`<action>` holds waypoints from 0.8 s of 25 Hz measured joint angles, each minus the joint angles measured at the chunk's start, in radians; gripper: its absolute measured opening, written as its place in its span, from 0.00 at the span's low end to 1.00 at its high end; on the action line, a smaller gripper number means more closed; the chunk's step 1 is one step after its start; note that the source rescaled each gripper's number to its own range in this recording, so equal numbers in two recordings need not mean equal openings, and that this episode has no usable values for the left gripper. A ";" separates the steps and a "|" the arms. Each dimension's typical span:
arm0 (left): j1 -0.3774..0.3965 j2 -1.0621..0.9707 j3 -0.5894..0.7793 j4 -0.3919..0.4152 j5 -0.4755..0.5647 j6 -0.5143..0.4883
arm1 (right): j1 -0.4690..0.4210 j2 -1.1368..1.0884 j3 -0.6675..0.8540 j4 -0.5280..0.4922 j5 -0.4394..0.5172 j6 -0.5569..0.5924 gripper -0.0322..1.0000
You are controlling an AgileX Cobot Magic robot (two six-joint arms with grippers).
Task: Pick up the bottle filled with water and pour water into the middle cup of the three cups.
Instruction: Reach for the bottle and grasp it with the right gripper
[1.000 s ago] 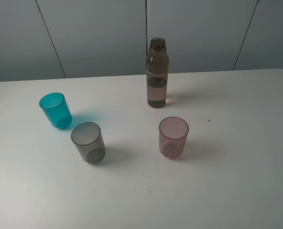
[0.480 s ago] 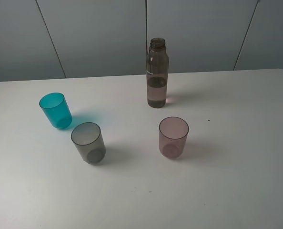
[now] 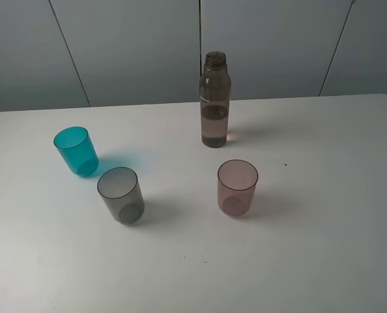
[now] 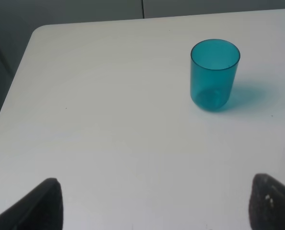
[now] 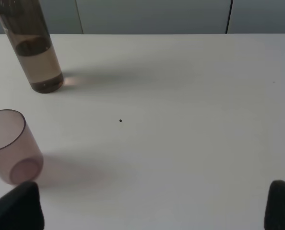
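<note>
Stillness over the last second: the bottle [image 3: 214, 104] and the cups sit exactly where they did, so your pickup has not begun. The left gripper [image 4: 155, 206] and the right gripper [image 5: 148, 206] both hang spread wide, holding nothing. The bottle stands upright and uncapped toward the far edge of the table [image 3: 324, 248]. It is smoky brown, with water in its lower part. The grey middle cup [image 3: 121, 194] looks empty, between the teal cup [image 3: 76, 150] and the pink cup [image 3: 237, 188], well apart from the bottle.
</note>
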 joint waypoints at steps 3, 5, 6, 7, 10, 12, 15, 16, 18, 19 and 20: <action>0.000 0.000 0.000 0.000 0.000 0.000 | 0.000 0.000 0.000 0.000 0.000 0.000 1.00; 0.000 0.000 0.000 0.000 0.000 0.000 | 0.000 0.000 0.000 0.000 0.000 0.000 1.00; 0.000 0.000 0.000 0.000 0.000 0.000 | 0.000 0.000 0.000 0.000 0.000 0.000 1.00; 0.000 0.000 0.000 0.000 0.000 0.000 | 0.000 0.000 0.000 0.000 0.000 0.000 1.00; 0.000 0.000 0.000 0.000 0.000 0.000 | 0.000 0.000 0.000 0.000 0.000 0.000 1.00; 0.000 0.000 0.000 0.000 0.000 0.000 | 0.000 0.000 0.000 0.000 0.000 0.000 1.00; 0.000 0.000 0.000 0.000 0.000 0.000 | 0.000 0.038 0.000 0.005 0.000 0.000 1.00; 0.000 0.000 0.000 0.000 0.000 0.000 | 0.000 0.061 -0.005 0.010 0.000 0.000 1.00; 0.000 0.000 0.000 0.000 0.000 0.000 | 0.000 0.130 -0.037 0.013 0.000 0.000 1.00; 0.000 0.000 0.000 0.000 0.000 0.000 | 0.000 0.164 -0.064 0.013 -0.004 0.000 1.00; 0.000 0.000 0.000 0.000 0.000 0.000 | 0.000 0.206 -0.089 0.013 -0.012 0.000 1.00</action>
